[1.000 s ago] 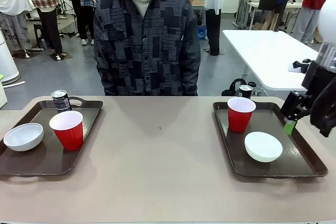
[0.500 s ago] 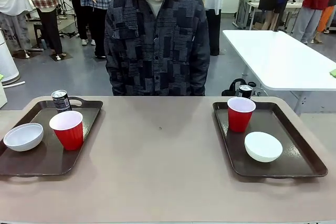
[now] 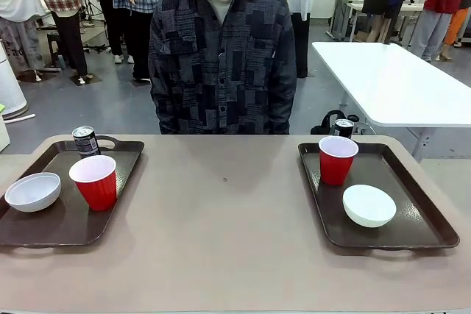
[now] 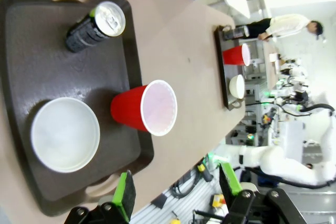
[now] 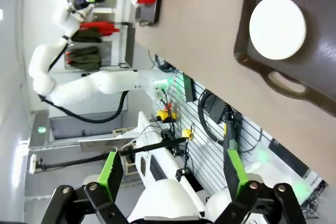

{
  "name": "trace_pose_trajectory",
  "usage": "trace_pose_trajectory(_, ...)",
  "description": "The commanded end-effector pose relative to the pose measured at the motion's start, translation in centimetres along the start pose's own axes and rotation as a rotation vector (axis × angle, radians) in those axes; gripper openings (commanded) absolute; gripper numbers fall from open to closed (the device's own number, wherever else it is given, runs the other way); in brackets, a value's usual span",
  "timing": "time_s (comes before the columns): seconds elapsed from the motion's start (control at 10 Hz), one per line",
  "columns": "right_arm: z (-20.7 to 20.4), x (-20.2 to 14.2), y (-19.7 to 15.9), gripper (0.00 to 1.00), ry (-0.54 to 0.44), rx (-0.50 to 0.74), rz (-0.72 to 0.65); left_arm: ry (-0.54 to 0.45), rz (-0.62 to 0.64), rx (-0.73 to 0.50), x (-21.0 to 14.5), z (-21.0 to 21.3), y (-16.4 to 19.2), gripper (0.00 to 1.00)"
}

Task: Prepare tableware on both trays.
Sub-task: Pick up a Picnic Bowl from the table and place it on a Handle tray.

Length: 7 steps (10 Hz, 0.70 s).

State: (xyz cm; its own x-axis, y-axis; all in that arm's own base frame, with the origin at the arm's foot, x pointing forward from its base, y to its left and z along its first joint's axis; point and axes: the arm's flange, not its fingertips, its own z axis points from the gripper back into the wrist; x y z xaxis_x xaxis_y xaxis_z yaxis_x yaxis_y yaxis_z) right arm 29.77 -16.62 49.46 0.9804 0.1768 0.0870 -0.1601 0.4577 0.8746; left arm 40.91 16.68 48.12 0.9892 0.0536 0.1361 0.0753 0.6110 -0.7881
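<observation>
Table: a tan table point(image 3: 221, 240) lay before me, with a person point(image 3: 221, 56) in a dark patchwork shirt standing at its far side.
Tray on my left: a dark brown tray point(image 3: 59, 222) with its loop handle at the far edge.
On it: a white bowl point(image 3: 32, 191) near the left rim, a red cup point(image 3: 94, 182) just beside it, and a dark can point(image 3: 86, 140) upright behind the cup.
Tray on my right: a matching tray point(image 3: 419, 215).
On it: a red cup point(image 3: 337, 159), a white bowl point(image 3: 369, 205) nearer me, and a can point(image 3: 344, 128) behind the cup at the far rim.
Middle of table: bare between my two trays.
Background: a white table point(image 3: 383, 79) and other people standing farther off.
</observation>
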Motion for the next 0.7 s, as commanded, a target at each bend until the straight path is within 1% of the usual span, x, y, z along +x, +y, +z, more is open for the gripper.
trace_pose_trajectory(0.0, 1.7, 0.1, -1.5, 1.00, -0.017, 0.034, -0.005, 0.004, -0.004, -0.002, 0.0, 0.1, -0.1, 0.85)
trace_pose_trajectory(0.2, 2.0, 0.5, -3.4, 1.00, -0.097, 0.038, -0.058, 0.004, -0.004, -0.002, 0.0, 0.1, -0.1, 0.85)
trace_pose_trajectory(0.3, 2.3, 0.9, -4.1, 1.00, -0.197, 0.015, -0.121, 0.004, -0.004, -0.002, 0.0, 0.1, -0.1, 0.85)
trace_pose_trajectory(0.4, 2.7, 1.2, -4.9, 1.00, -0.262, 0.013, -0.163, 0.004, -0.004, -0.002, 0.0, 0.1, -0.1, 0.85)
trace_pose_trajectory(0.5, 3.1, 1.6, -5.5, 1.00, -0.286, 0.024, -0.182, 0.004, -0.004, -0.002, 0.0, 0.1, -0.1, 0.85)
trace_pose_trajectory(0.6, 3.2, 1.7, -6.0, 1.00, -0.272, 0.034, -0.189, 0.004, -0.004, -0.002, 0.0, 0.1, -0.1, 0.85)
